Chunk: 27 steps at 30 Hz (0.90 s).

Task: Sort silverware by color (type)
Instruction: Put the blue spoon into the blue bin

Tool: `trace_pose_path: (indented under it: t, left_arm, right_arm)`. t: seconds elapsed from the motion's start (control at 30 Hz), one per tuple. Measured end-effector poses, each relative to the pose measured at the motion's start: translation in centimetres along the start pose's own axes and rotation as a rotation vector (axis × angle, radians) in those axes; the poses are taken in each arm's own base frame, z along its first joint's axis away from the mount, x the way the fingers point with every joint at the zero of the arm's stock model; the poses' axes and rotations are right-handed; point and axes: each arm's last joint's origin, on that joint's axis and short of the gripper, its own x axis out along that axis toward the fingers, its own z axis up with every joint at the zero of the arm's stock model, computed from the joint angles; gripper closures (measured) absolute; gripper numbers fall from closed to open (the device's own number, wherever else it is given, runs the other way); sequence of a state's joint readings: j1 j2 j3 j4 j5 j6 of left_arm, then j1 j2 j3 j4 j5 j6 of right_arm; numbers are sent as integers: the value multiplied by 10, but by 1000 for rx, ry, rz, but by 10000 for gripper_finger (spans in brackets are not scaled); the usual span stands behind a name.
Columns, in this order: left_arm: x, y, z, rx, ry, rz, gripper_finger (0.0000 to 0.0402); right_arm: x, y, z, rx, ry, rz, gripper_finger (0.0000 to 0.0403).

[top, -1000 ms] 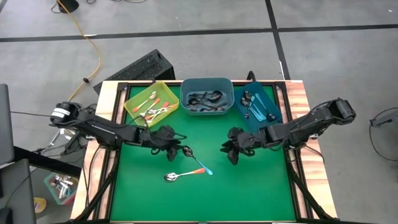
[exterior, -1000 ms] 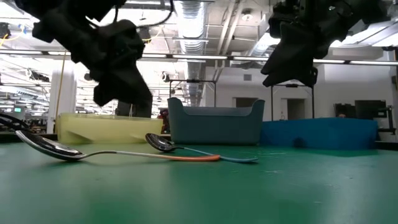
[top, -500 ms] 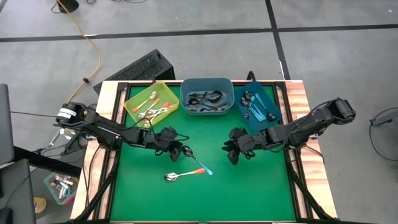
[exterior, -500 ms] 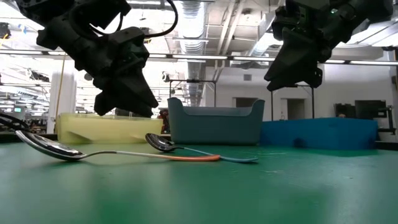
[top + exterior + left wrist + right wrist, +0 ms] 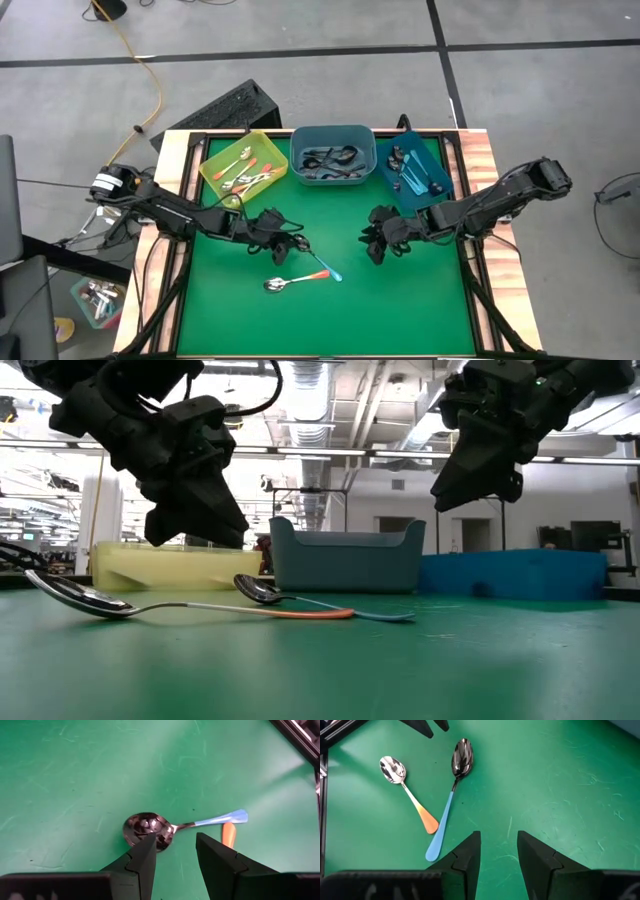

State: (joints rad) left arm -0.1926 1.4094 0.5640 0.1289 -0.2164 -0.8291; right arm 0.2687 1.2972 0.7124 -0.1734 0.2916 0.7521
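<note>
Blue-handled spoon (image 5: pixel 318 260) lies on the green desk (image 5: pixel 400 310), mid-field, bowl toward the left arm, handle tip just beside the orange-handled spoon's (image 5: pixel 290 282) handle end. Only these two are loose; the rest of the silverware is already in the bins: yellow bin (image 5: pixel 243 166), grey-blue bin (image 5: pixel 333 153), blue bin (image 5: pixel 412 170).

Change vs 1 s ago: left pincer (image 5: pixel 290 241) has drifted only slightly sideways, and in the low view it has come down a little, closer to the spoon bowl (image 5: pixel 258 589). Spoons haven't moved. Right pincer (image 5: pixel 374 243) is about where it was, hovering apart from both spoons.

My read: left arm is lining up a pick on the blue spoon, which should go to the blue bin. Not gripped yet.

Per-view diffs:
- Left wrist: fingers (image 5: pixel 145 857) open at moderate width, straddling one edge of the bowl (image 5: pixel 147 827); one finger overlaps the rim, the other sits off to the side. Not centred imo. High view hides this under the arm.
- Right wrist: fingers (image 5: pixel 470 851) open, nothing between them; shows both spoons (image 5: pixel 447 807) (image 5: pixel 407 790) whole, handle ends touching or overlapping, can't tell which.
- Low view: both pincers are clear above the desk surface, left one lower. Height isn't readable from the top cam.
- High view only: bin contents + overall layout.

Risk: a pick at the bowl rim may skid, and the nearby orange handle could get nudged.
</note>
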Motion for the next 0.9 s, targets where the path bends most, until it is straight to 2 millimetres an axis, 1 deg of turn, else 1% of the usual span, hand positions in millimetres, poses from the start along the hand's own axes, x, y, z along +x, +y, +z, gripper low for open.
trace_pose_path:
  t: [0.17,0.47,0.73,0.8,0.9]
  left_arm:
    - [0,1,0,-3,-11,13,278]
    - [0,1,0,115,-6,17,278]
    - [0,2,1,174,-39,52,277]
    - [0,2,1,216,-40,53,272]
    - [0,2,1,272,-34,49,254]
  right_arm:
    - [0,0,0,0,0,0,262]
    - [0,0,0,8,-1,0,262]
    - [0,0,0,10,-2,-1,262]
    - [0,0,0,10,-3,-1,262]
    - [0,0,0,11,-2,-1,262]
